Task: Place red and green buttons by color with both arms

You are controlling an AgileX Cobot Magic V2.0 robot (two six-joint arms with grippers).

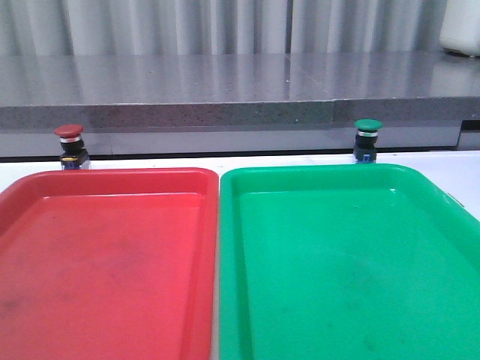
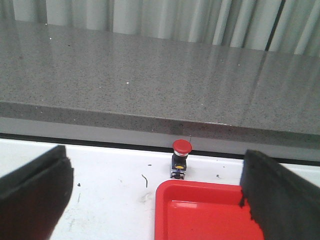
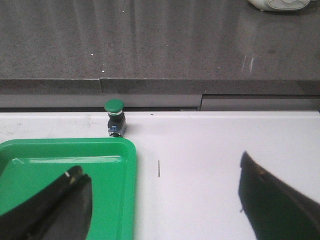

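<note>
The red button stands upright on the white table just behind the far left corner of the red tray; it also shows in the left wrist view. The green button stands upright behind the far edge of the green tray and shows in the right wrist view. My left gripper is open and empty, well short of the red button. My right gripper is open and empty, short of the green button. Neither arm shows in the front view.
A raised grey stone ledge runs along the back of the table right behind both buttons. A white object sits at the far right on the ledge. The two trays lie side by side, edges nearly touching.
</note>
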